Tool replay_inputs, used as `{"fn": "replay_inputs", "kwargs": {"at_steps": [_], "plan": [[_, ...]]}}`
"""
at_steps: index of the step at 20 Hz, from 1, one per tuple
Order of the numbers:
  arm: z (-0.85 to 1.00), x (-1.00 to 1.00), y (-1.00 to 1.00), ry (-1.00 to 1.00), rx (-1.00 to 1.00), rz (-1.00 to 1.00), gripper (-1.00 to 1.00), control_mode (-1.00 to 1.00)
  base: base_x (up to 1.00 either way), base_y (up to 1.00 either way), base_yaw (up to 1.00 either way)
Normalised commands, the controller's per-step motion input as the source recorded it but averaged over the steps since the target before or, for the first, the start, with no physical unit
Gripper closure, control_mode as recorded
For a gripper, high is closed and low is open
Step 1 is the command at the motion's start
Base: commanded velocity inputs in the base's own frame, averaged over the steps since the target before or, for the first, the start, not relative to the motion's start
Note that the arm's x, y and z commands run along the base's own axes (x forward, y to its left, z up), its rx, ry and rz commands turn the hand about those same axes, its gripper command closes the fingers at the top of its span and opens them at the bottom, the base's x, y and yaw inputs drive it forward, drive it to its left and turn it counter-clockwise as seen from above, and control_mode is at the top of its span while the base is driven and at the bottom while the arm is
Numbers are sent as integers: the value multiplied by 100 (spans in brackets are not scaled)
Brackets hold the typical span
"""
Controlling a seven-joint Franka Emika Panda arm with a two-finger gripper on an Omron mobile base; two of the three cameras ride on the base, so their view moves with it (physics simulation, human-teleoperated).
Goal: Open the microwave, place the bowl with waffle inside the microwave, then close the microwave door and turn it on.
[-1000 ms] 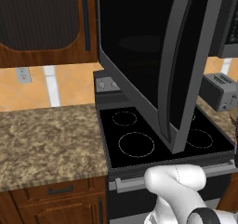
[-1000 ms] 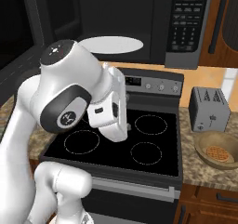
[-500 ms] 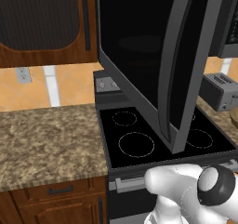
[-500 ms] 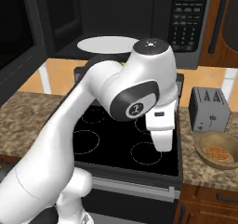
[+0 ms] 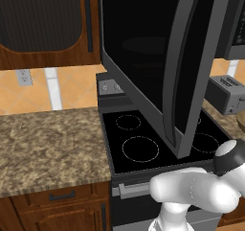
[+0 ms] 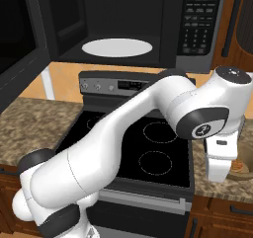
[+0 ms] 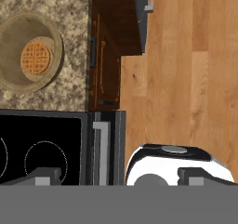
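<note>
- Tan wooden bowl with waffle [image 7: 30, 58] sits on the granite counter [image 7: 65, 86] right of the stove [image 7: 42, 151]; a sliver of it also shows past my forearm in the right base view [image 6: 240, 169].
- Microwave door [image 5: 158, 67] is swung wide open, so that step looks done. Cavity is exposed with the white turntable plate [image 6: 116, 47] bare.
- Step in hand, as I judge it: going for the bowl, not yet grasped.
- My gripper [image 7: 118, 176] hangs over the stove's front edge and the wood floor [image 7: 186, 69], looking straight down, well apart from the bowl.
- Fingers [image 7: 44, 175] are spread apart, holding nothing.
- Next move calls for shifting over the counter until the bowl rim sits between the tips, then descending and pinching the rim, not the waffle.
- Rim wall looks thin and sloped, so I'd expect it to tip unless I grip it square.
- After that it's a lift up to the microwave [image 6: 148, 24], clearing the toaster [image 5: 226, 93] and the open door.
</note>
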Motion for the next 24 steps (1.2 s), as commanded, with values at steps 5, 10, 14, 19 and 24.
{"fn": "replay_inputs", "kwargs": {"at_steps": [5, 10, 14, 19, 24], "plan": [[-43, 16, -30, 2, 4, 2, -100, -100, 0, 0, 0], [-36, 15, -6, 0, 1, 10, -100, -100, 0, 0, 0], [-30, 26, 0, -3, 0, 14, -100, -100, 0, 0, 0], [-34, 55, 0, 0, 0, 4, -100, -100, 0, 0, 0], [-25, 40, -35, -2, 2, 0, -100, -100, 0, 0, 0]]}}
